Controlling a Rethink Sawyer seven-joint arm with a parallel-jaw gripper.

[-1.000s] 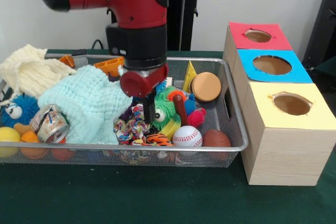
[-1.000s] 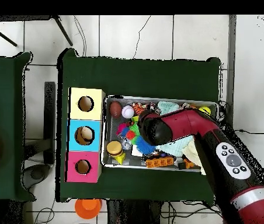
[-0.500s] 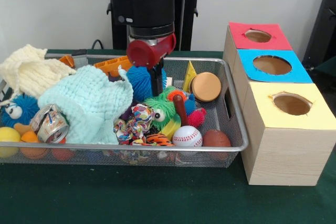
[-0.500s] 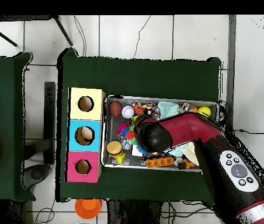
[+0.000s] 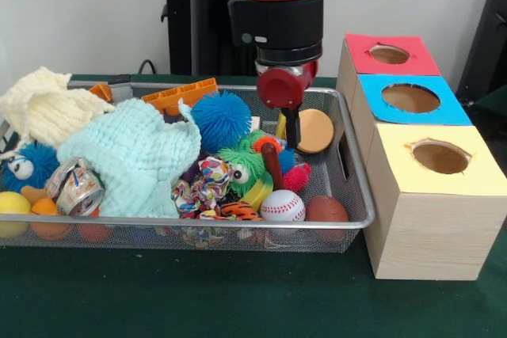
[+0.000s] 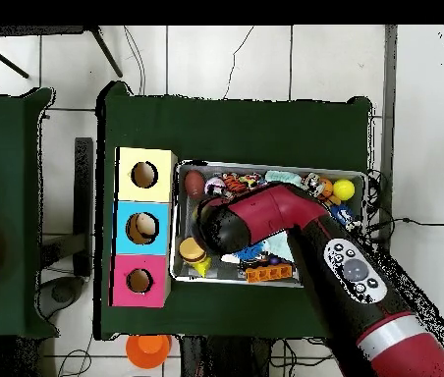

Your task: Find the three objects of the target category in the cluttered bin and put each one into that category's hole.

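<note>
Step in hand: looks like the search/approach part. The pincer (image 5: 291, 128) hangs low over the mesh bin (image 5: 360, 195), at the end nearest the 3 holes.

Pincer state: honestly can't tell. From the front it's just 1 dark stub under the red wrist, and from overhead the arm covers it. Nothing seems to hang from it.

Likely target: my guess is the tan wooden disc (image 5: 315, 131) – it's touching or just behind the pincer on the holes' side. The category isn't given, so it's only a guess.

Other neighbours: a yellow wedge (image 5: 282, 123) sits right against the pincer's other side. The blue spiky ball (image 5: 222, 119) is further out that way. The baseball (image 5: 282, 205) is below the pincer, toward the camera.

Disc pose: it's propped on its edge against the bin wall, with the flat face toward the camera and tipped up a bit. Being round, it has no real long axis – the only short direction is its thickness, running roughly front to back.

Doing it well: I'd close across that thickness, coming down over the top rim. Keep clear of the yellow wedge so it doesn't get pinched along with the disc.

Risk: a smooth, thin disc could swivel or slip if it's caught off-centre.

Drop-off: the blue hole (image 5: 410, 98) is the closest to the pincer, with the red hole (image 5: 389, 54) and yellow hole (image 5: 440, 156) either side of it. I can't tell which one fits.
</note>
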